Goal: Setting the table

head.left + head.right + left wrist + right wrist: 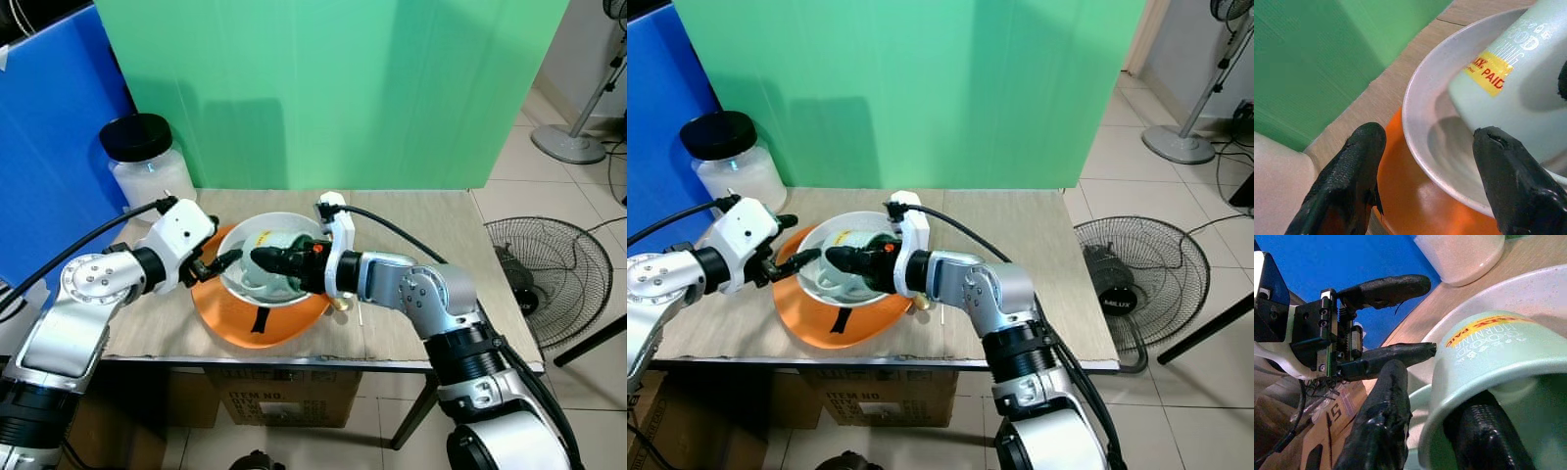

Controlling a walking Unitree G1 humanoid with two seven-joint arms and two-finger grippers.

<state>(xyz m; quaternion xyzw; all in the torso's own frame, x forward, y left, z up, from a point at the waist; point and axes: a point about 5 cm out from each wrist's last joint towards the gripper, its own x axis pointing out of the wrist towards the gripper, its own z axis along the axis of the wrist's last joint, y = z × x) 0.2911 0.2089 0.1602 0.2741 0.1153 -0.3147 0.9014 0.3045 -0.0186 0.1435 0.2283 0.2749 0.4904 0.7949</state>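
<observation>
Right gripper point(263, 258) clamps the mug point(1498, 362) in the bowl point(235, 279); left gripper point(227, 260), open, hovers over its rim.

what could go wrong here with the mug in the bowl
The right gripper pinches only the pale green mug's wall, one finger inside, so the tilted mug may slip or knock the white bowl. The left gripper hovers over the bowl's rim; a bump could push it off the orange plate.

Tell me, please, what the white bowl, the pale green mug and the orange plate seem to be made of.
White bowl: probably glazed ceramic or melamine, smooth with soft reflections.
Pale green mug: likely glazed ceramic, with thick walls, printed lettering and a yellow sticker.
Orange plate: looks like plastic or melamine, with uniform colour and a dull sheen; I cannot be certain.
</observation>
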